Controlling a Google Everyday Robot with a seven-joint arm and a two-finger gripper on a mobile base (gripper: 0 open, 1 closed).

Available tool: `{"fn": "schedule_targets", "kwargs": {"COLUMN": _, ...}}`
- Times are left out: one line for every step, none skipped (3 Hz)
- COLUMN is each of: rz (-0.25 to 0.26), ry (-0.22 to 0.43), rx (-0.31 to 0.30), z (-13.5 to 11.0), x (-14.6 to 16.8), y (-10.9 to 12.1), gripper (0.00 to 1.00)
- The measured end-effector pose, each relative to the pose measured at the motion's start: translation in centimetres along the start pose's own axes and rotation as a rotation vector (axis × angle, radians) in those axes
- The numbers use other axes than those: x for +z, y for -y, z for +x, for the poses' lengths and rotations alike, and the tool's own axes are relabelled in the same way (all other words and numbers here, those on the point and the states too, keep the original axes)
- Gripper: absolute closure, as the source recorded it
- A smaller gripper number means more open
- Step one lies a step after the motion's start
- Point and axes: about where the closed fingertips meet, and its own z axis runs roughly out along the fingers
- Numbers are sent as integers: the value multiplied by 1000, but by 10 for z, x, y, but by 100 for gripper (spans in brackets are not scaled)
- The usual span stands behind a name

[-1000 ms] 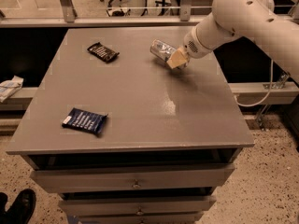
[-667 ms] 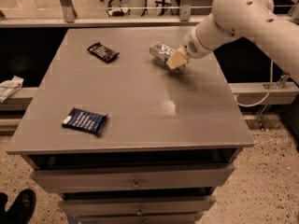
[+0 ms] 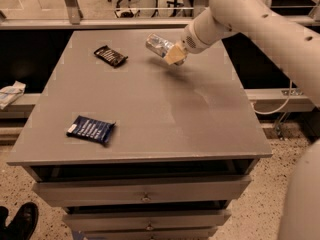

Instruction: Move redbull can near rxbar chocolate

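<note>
The redbull can (image 3: 159, 45) is a slim silver can held tilted on its side above the far middle of the grey table (image 3: 145, 109). My gripper (image 3: 173, 54) is shut on the can's right end, with the white arm reaching in from the upper right. The rxbar chocolate (image 3: 111, 56), a small black bar with pale lettering, lies flat at the far left of the table, to the left of the can and apart from it.
A dark blue packet with a white end (image 3: 91, 129) lies near the table's front left. Drawers (image 3: 145, 196) run below the tabletop. A white object (image 3: 10, 93) sits on the ledge at left. A black shoe (image 3: 20, 223) shows at bottom left.
My gripper has carried the can left, toward the black bar. The bar and the blue packet have not moved.
</note>
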Motion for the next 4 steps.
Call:
{"fn": "schedule_targets", "kwargs": {"rz": -29, "ry": 6, "rx": -41, "z": -21, "x": 22, "y": -6, "gripper": 100}}
{"fn": "schedule_targets", "kwargs": {"rz": -61, "ry": 2, "rx": -59, "z": -33, "x": 47, "y": -14, "gripper": 100}}
{"fn": "schedule_targets", "kwargs": {"rz": -77, "ry": -4, "rx": -70, "z": -41, "x": 63, "y": -18, "gripper": 100}}
{"fn": "schedule_targets", "kwargs": {"rz": -77, "ry": -24, "rx": -76, "z": -44, "x": 77, "y": -20, "gripper": 100}}
